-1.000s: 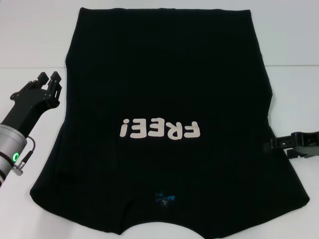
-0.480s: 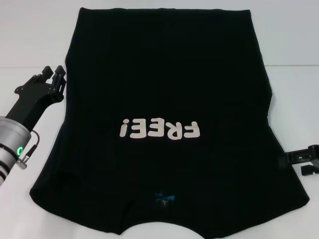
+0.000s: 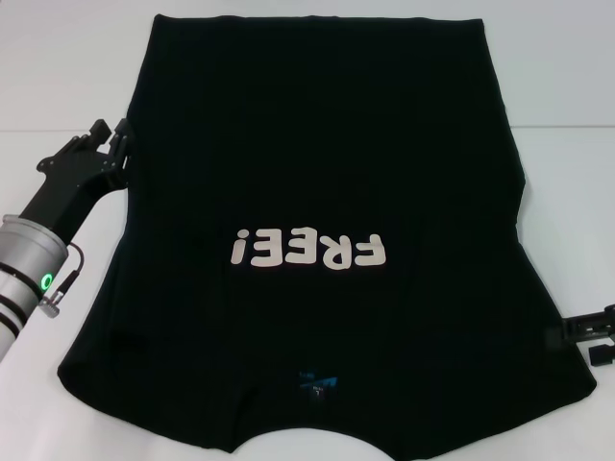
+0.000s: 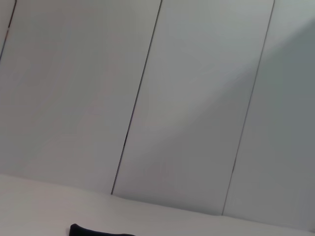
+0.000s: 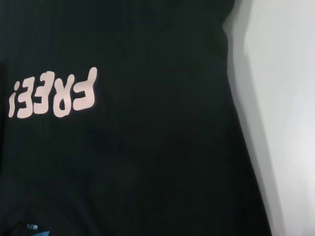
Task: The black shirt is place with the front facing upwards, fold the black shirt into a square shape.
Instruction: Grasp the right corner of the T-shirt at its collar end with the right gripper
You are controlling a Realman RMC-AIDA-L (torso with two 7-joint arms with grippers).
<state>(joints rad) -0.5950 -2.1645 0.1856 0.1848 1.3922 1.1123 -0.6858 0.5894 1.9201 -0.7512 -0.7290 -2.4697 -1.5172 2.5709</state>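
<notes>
- Shirt (image 3: 317,182) lies flat on your white table (image 3: 58,77), print side up, "FREE!" print (image 3: 307,249) upside down to you, blue label (image 3: 317,382) nearest you.
- Your left gripper (image 3: 110,139) sits at the shirt's left edge; its jaws are partly open.
- Your right gripper (image 3: 591,331) waits just off the right sleeve, partly out of view; jaws open.

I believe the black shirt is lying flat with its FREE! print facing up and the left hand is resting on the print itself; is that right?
Not quite. The black shirt does lie flat with its FREE! print facing up, but the left hand is not on the print: it sits at the shirt's left edge, well away from the lettering, as the head view shows.
</notes>
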